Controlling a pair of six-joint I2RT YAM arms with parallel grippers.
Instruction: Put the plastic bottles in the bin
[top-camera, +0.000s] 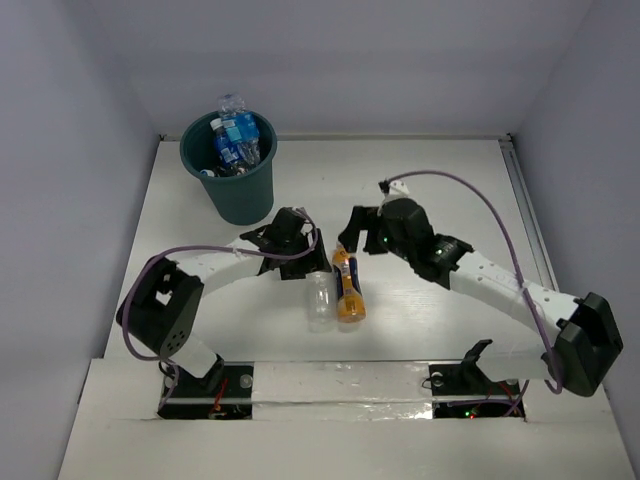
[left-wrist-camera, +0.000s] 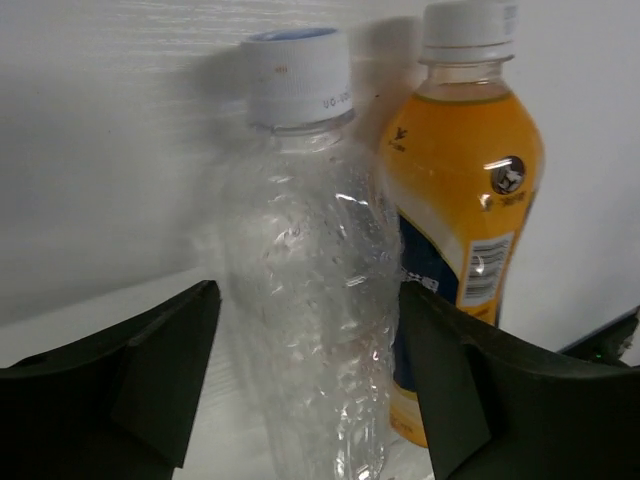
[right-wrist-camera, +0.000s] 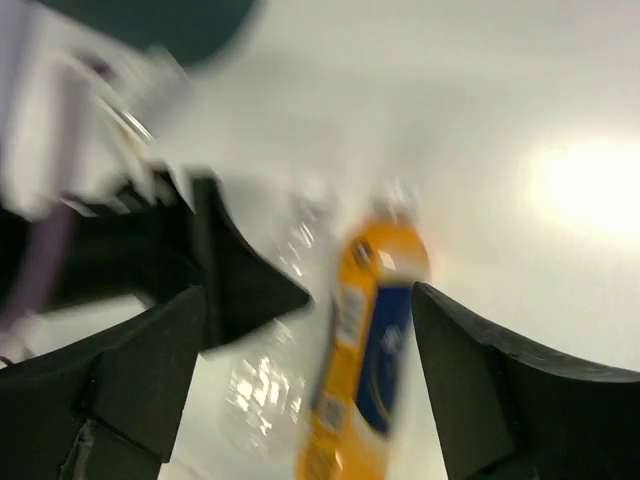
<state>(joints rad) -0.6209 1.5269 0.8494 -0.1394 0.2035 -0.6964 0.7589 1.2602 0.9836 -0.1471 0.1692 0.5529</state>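
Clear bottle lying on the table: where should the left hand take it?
Probably mid-body, from above, pinching across its width. The clear bottle lies flat on the table; the orange bottle lies close along its right side, so clearance there looks tight.

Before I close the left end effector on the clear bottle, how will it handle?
The clear bottle looks empty and crinkled, so probably light and crushable. Lying on its side beside the orange bottle, it may roll.
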